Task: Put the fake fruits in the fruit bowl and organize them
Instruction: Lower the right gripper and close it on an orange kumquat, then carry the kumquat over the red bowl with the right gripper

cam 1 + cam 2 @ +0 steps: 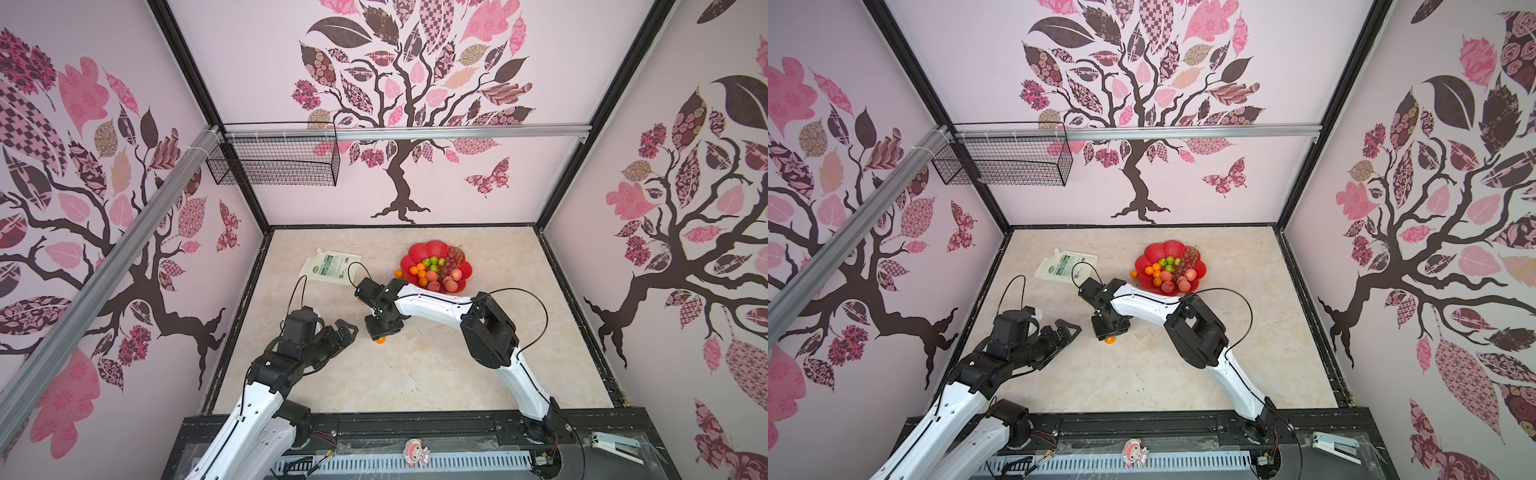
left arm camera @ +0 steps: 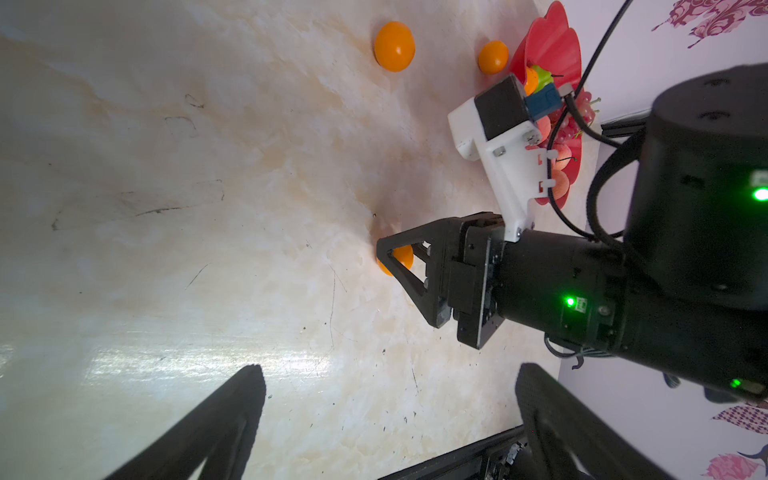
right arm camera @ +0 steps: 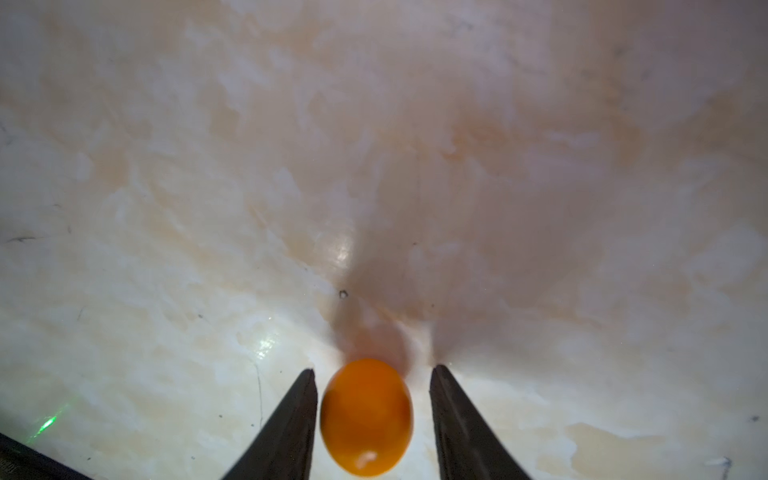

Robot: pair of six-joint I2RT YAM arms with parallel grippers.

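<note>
An orange ball (image 1: 380,340) (image 1: 1109,340) (image 3: 365,417) lies on the marble table between the fingers of my right gripper (image 1: 380,332) (image 1: 1109,332) (image 3: 372,370). The gripper points down and stands open, with a gap showing beside the ball. The left wrist view shows the same ball (image 2: 401,259) behind one right finger. The red fruit bowl (image 1: 419,251) (image 1: 1156,251) (image 2: 548,37) holds small green balls (image 1: 430,262), grapes (image 1: 451,259), peaches (image 1: 451,284) and orange balls (image 1: 417,270). One orange ball (image 1: 399,273) (image 2: 493,57) sits against the bowl's left rim, another (image 2: 394,46) on the table nearby. My left gripper (image 1: 343,332) (image 2: 392,370) is open and empty.
A white pouch (image 1: 328,266) with a green label lies flat at the back left of the table. A black wire basket (image 1: 274,162) hangs on the back wall. Patterned walls close in three sides, and a black rail (image 1: 415,419) runs along the front.
</note>
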